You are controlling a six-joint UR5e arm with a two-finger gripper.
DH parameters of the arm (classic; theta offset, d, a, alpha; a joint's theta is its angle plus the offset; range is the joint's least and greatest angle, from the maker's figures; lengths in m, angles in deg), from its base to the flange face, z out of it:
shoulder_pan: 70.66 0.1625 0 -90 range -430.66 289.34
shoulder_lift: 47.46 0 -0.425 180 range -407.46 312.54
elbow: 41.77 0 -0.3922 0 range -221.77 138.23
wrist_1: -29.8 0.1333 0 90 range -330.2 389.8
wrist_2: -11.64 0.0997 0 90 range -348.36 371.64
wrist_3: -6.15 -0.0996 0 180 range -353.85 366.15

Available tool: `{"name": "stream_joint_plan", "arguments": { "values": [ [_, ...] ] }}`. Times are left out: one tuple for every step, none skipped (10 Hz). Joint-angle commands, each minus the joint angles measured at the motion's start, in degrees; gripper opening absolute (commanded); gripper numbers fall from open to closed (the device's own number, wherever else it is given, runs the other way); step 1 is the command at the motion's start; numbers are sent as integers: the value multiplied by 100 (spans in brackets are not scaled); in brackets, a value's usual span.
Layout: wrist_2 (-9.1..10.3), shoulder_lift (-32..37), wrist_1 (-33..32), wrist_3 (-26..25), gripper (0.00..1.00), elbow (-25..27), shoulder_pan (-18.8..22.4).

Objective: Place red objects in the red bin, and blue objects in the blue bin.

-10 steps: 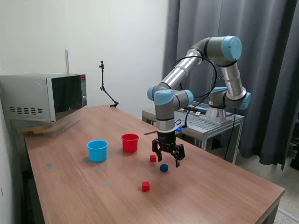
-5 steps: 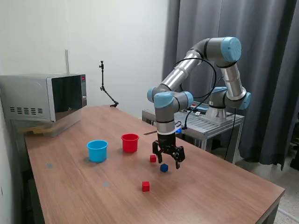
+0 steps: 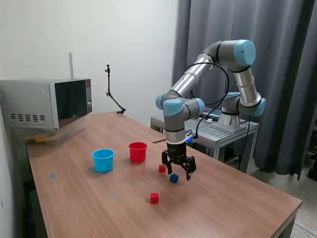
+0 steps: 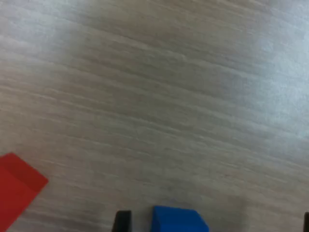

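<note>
My gripper hangs open just above the table, its fingers spread over a small dark blue cube. In the wrist view that blue cube lies close to one dark fingertip, between the two fingers. One red cube sits just beside the gripper toward the exterior view's left, and shows in the wrist view too as a red cube. Another red cube lies nearer the front. The red bin and the light blue bin stand upright further toward the exterior view's left.
A microwave stands at the table's far corner on the exterior view's left. A thin black stand rises at the back edge. Behind the table, the arm's base sits on a metal cart.
The gripper has barely shifted over the blue cube and stays open. The cubes and cups have not moved.
</note>
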Motion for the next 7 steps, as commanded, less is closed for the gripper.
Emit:
{"name": "stream_joint_plan", "arguments": {
  "values": [
    [0, -3, 0, 0, 100, -6, 0],
    [0, -3, -9, 0, 0, -6, 0],
    [0, -3, 0, 0, 0, -6, 0],
    [0, -3, -9, 0, 0, -6, 0],
    [0, -3, -9, 0, 0, -6, 0],
    [0, -3, -9, 0, 0, -6, 0],
    [0, -3, -9, 0, 0, -6, 0]
  ]
}}
